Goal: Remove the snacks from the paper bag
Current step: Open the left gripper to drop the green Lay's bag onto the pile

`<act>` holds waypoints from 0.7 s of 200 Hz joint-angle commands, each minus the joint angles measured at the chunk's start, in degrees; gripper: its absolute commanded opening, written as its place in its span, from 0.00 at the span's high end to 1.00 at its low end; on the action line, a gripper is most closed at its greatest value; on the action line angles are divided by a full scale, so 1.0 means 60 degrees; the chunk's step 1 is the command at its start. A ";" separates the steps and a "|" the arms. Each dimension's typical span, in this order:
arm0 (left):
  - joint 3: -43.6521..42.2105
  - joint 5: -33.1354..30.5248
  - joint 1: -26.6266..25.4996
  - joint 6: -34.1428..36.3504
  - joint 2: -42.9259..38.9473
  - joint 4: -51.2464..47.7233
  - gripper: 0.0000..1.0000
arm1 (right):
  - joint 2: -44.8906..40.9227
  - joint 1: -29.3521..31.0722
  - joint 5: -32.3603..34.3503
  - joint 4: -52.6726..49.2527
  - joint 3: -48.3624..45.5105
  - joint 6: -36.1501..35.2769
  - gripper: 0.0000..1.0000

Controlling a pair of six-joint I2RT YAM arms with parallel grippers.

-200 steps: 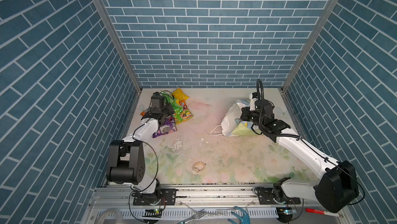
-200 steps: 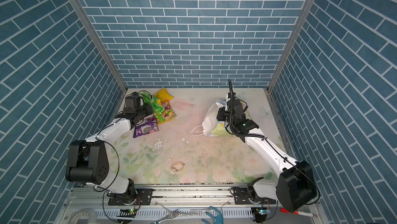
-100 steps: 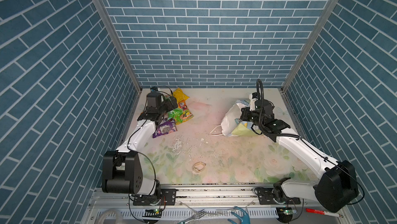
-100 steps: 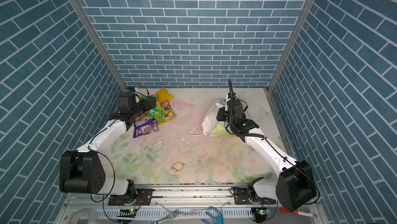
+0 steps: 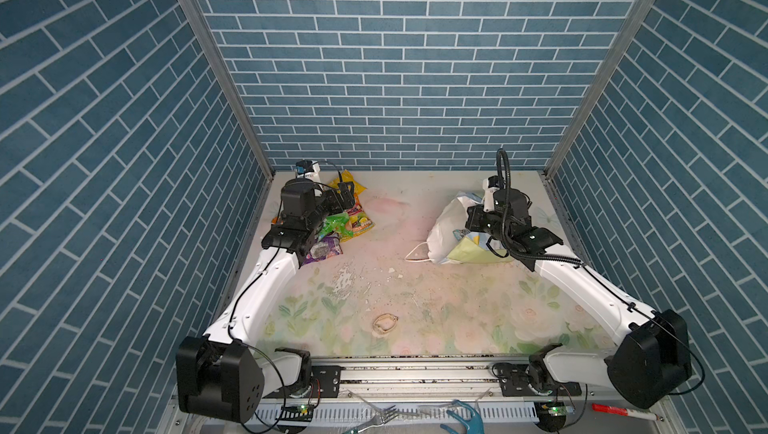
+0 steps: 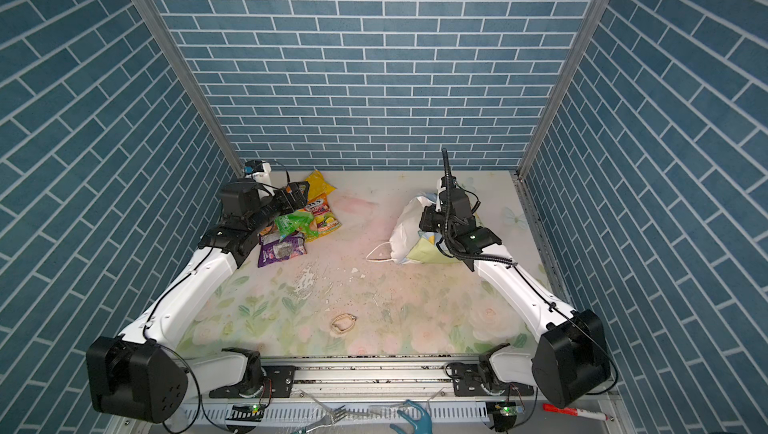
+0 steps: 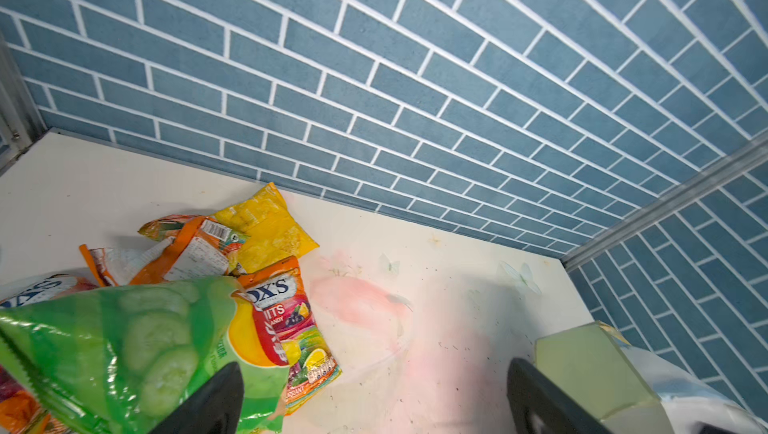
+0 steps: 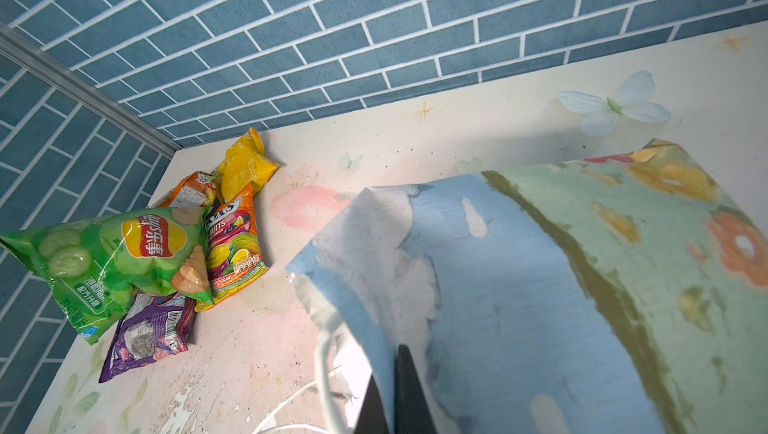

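With left gripper (image 7: 372, 373) wide open and empty beside snacks (image 8: 224, 236), right gripper (image 8: 395, 386) clamped on bag (image 8: 498, 265) rim, reach straight into its mouth.

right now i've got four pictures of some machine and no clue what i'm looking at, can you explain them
Two white robot arms stand at a flowered table. Two pictures look down from above; two come from a camera on each wrist. The right end effector is shut on the edge of a tipped-over paper bag. The left end effector is open, holding nothing, over a pile of snacks: a green cucumber bag, a purple packet, a yellow packet and a FOX'S candy bag.
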 commanded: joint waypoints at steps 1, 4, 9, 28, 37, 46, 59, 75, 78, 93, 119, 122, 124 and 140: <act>-0.0155 0.0066 -0.0292 0.0158 -0.0311 -0.0161 0.00 | -0.0034 -0.0028 -0.0047 -0.0103 0.0398 0.0225 1.00; -0.0155 0.0068 -0.0335 0.0158 -0.0323 -0.0161 0.00 | -0.0025 -0.0039 -0.0052 -0.0114 0.0429 0.0225 1.00; -0.0169 0.0052 -0.0411 0.0158 -0.0355 -0.0161 0.00 | 0.0001 -0.0040 -0.0059 -0.0141 0.0449 0.0225 1.00; -0.0184 0.0079 -0.0770 0.0146 -0.0417 -0.0103 0.00 | 0.0120 -0.0039 -0.0170 -0.0217 0.0608 0.0225 1.00; -0.0198 0.0055 -0.0961 0.0158 -0.0441 -0.0083 0.00 | 0.0172 -0.0034 -0.0240 -0.0227 0.0680 0.0224 1.00; -0.0213 0.0039 -0.1123 0.0212 -0.0478 -0.0062 0.01 | 0.0208 -0.0034 -0.0267 -0.0251 0.0727 0.0239 1.00; -0.0213 -0.0004 -0.1318 0.0217 -0.0515 -0.0093 0.00 | 0.0225 -0.0039 -0.0278 -0.0286 0.0784 0.0239 1.00; -0.0228 -0.0005 -0.1517 0.0218 -0.0564 -0.0074 0.01 | 0.0217 -0.0041 -0.0275 -0.0330 0.0808 0.0243 1.00; -0.0228 -0.0012 -0.1555 0.0224 -0.0559 -0.0062 0.00 | 0.0211 -0.0041 -0.0278 -0.0337 0.0819 0.0232 1.00; -0.0242 -0.0063 -0.1727 0.0217 -0.0597 -0.0037 0.00 | 0.0210 -0.0036 -0.0282 -0.0396 0.0852 0.0225 1.00; -0.0214 -0.0081 -0.2018 0.0218 -0.0600 0.0069 0.00 | 0.0181 -0.0032 -0.0277 -0.0484 0.0908 0.0236 1.00; -0.0213 -0.0086 -0.2057 0.0228 -0.0591 0.0085 0.00 | 0.0168 -0.0036 -0.0279 -0.0497 0.0898 0.0230 1.00; -0.0213 -0.0102 -0.2092 0.0231 -0.0593 0.0098 0.00 | 0.0167 -0.0040 -0.0276 -0.0500 0.0900 0.0226 1.00; -0.0157 -0.0177 -0.2345 0.0269 -0.0556 0.0117 0.00 | 0.0137 -0.0029 -0.0277 -0.0572 0.0927 0.0210 1.00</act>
